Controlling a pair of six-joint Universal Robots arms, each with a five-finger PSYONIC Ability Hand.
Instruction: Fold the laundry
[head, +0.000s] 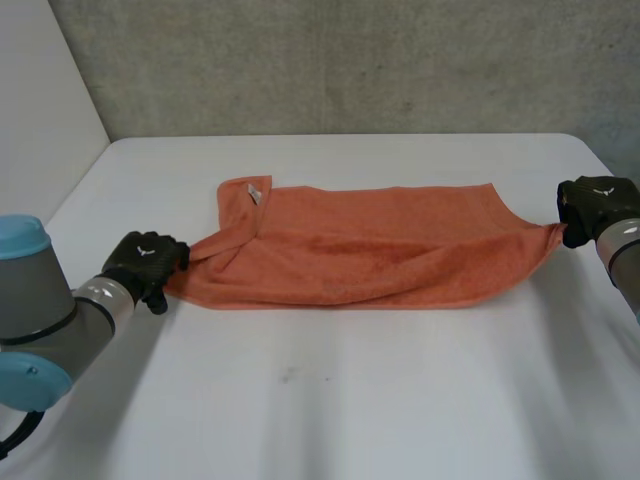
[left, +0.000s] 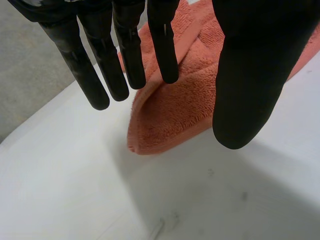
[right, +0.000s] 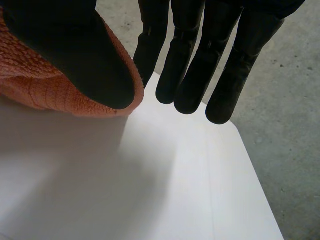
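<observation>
One orange terry-cloth towel (head: 370, 250) lies on the white table (head: 330, 400) with its right end lifted by the right hand, its long axis running side to side from one hand to the other. It looks doubled already, with a rounded fold along the near edge, though I can't confirm the layers. The far-left corner is flipped over and shows one small white label (head: 255, 192). Both near end corners are drawn out to points, one at each hand. The left hand (head: 148, 265) is at the left end. In its wrist view the fingers (left: 127, 60) are straight and spread away from the thumb (left: 250, 90), and the towel corner lies on the table below the gap between them. I see no pinch, so I read it as a relaxed, empty hand. The right hand (head: 597, 205) is at the right end. Its fingers (right: 190, 70) are straight too, with the towel between them and the thumb (right: 75, 45). The thumb sits over the towel corner, and the corner is pinched in the hand. The relation that matters is that each hand is right at its own corner with the towel's mass inboard of the fingertips, so neither arm is nearer overall. My read is that the next move is to grip the left corner with the left hand. The flipped label corner could bunch up if it's carried over. Count: one towel, one label, two hands, one table.
</observation>
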